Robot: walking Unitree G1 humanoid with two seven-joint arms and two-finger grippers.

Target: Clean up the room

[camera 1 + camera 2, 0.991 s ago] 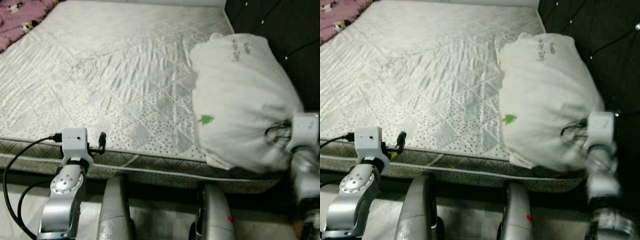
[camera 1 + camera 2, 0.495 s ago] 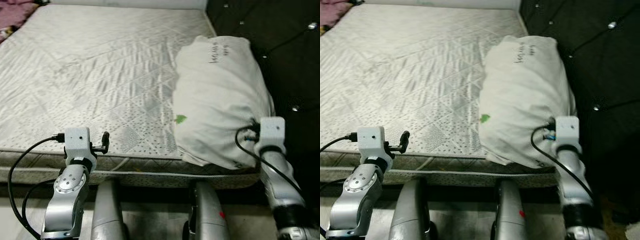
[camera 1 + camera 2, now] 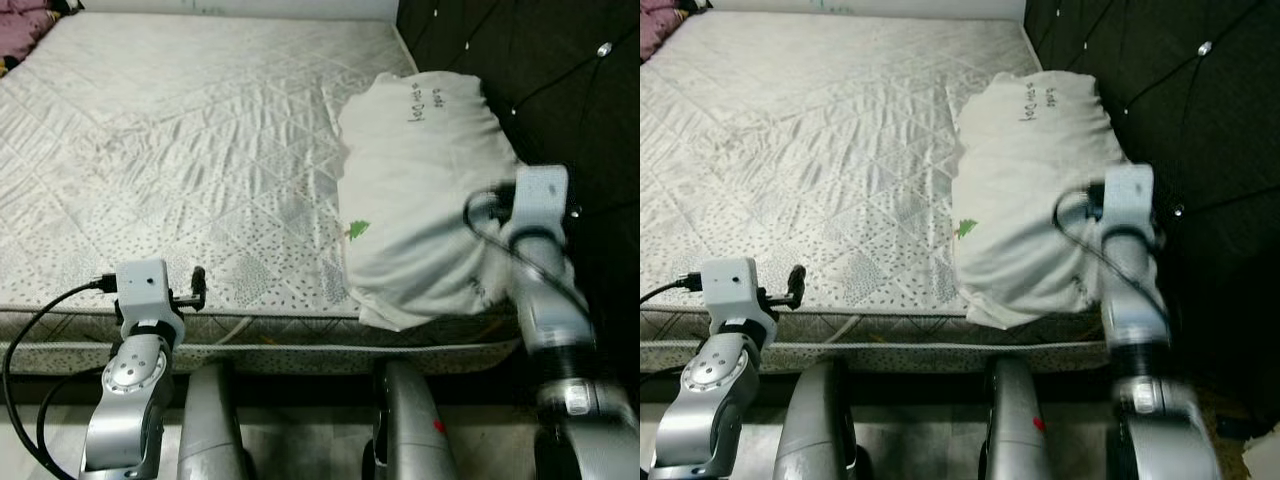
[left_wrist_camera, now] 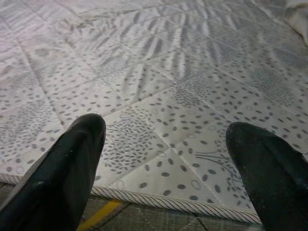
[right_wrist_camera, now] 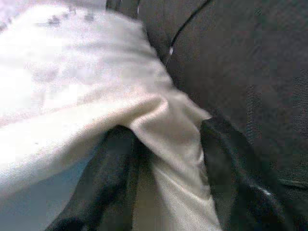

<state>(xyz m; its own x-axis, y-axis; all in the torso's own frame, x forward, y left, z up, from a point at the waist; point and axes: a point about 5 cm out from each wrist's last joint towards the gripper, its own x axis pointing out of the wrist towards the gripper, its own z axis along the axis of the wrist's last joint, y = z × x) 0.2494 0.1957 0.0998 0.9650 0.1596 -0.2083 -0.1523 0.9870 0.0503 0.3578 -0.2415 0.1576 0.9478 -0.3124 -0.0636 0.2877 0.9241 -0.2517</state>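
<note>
- Holding the white pillow (image 3: 420, 190) at center right of the frame, on the mattress (image 3: 180, 150) beside the dark headboard (image 3: 560, 90), the right gripper (image 5: 168, 159) has its jaws pinching the cloth.
- Left gripper (image 4: 168, 159) hovers at lower left, jaws spread.
- Good practice, I think: keep the pinch firm and set the pillow flat.

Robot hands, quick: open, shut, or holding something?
Left gripper: open, holding nothing, over the mattress edge.
Right gripper: shut on the pillow.
</note>
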